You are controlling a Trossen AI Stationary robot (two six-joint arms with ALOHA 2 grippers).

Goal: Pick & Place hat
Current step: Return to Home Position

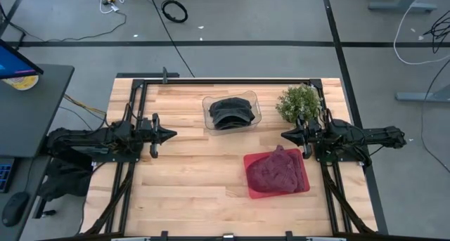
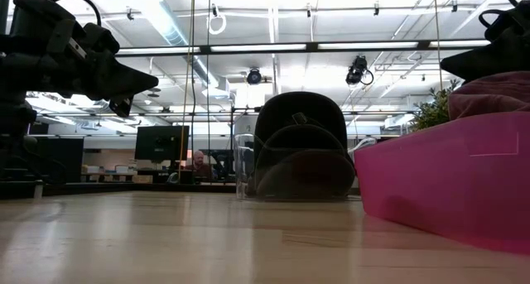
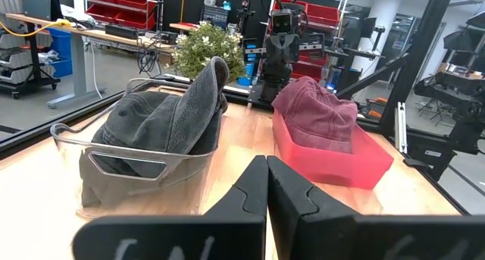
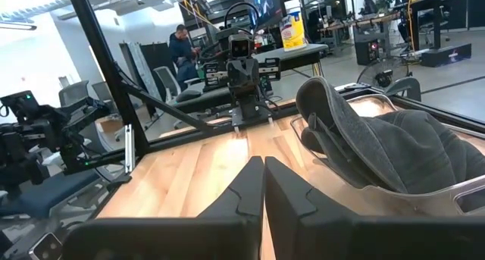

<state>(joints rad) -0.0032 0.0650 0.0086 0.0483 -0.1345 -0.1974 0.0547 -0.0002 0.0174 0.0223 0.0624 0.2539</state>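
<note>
1. As sorting seems done, from above the left pincer and right pincer are resting clenched, empty.
2. Low: black caps are sitting in the transparent bin between them.
3. Left wrist: red caps are filling the pink bin ahead.
4. Right wrist: its fingers are meeting, empty.

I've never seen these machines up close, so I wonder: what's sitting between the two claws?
In the high view, only bare table separates the left gripper and right gripper; the transparent bin and pink bin sit to either side of that strip.

A lab: red storage shelves, workbench, monitor.
</note>
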